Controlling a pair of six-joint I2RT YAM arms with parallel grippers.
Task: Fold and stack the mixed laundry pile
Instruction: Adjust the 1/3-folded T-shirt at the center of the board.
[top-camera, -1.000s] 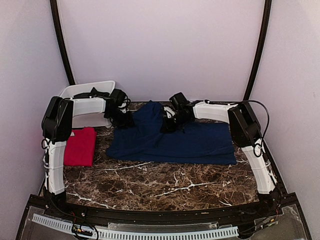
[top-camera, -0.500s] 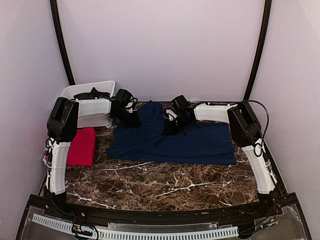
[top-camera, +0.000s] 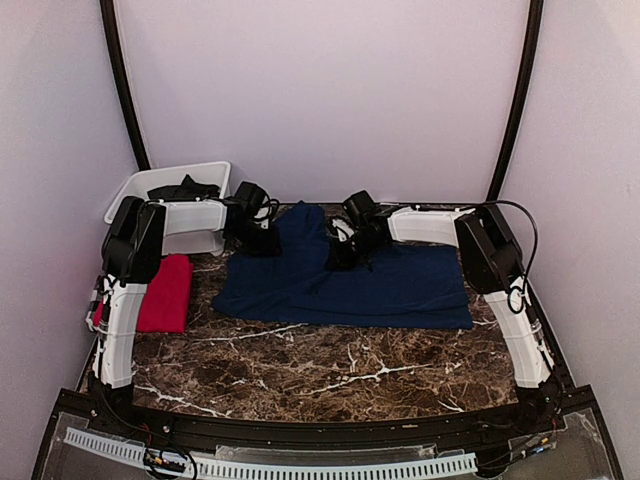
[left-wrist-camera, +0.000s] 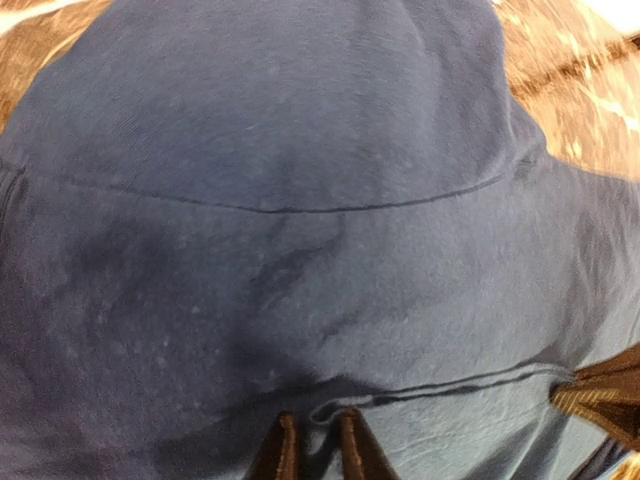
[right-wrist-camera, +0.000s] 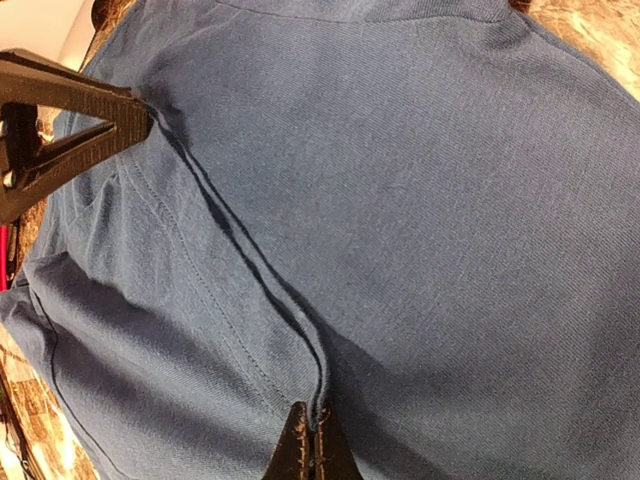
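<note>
The navy blue T-shirt lies spread across the middle of the marble table, with its back left part raised in a ridge. My left gripper is closing on a folded hem of it. My right gripper is shut on the same fold line, further right. The shirt fills both wrist views. Each gripper shows in the other's wrist view, the left and the right. The red T-shirt lies folded at the left. A dark garment lies in the bin.
A white plastic bin stands at the back left corner, behind my left arm. Bare brown marble lies in front of the navy shirt. Walls close in the table at the back and on both sides.
My left arm has swung to the right, bringing its gripper closer to the right gripper. The right gripper has barely moved.
</note>
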